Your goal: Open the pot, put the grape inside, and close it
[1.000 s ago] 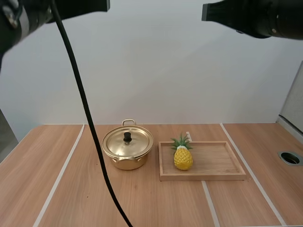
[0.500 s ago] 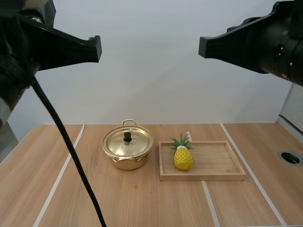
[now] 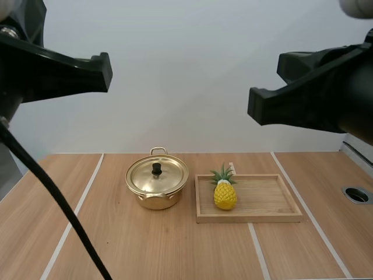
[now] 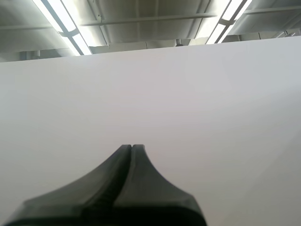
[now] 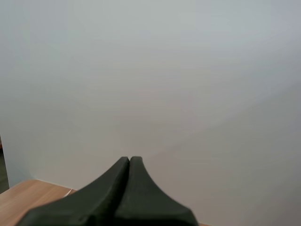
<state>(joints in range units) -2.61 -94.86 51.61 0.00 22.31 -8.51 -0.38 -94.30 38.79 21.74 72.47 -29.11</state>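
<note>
A gold pot [image 3: 156, 195] stands at the middle of the wooden table, its lid [image 3: 166, 178] on with a black knob on top. To its right a yellow toy pineapple [image 3: 225, 195] lies in a wooden tray [image 3: 268, 199]; I see a pineapple, no grapes. My left gripper [image 3: 106, 71] hangs high above the table to the pot's left, fingers together as one dark wedge [image 4: 131, 147]. My right gripper [image 3: 252, 108] hangs high over the tray's side, also shut on nothing [image 5: 129, 159].
White tape lines [image 3: 73, 219] cross the table. A round hole [image 3: 357, 195] sits in the tabletop at the far right. A plain white wall stands behind the table.
Both arms have come lower in the high view, the right more than the left. The pot, tray and pineapple have not moved.
</note>
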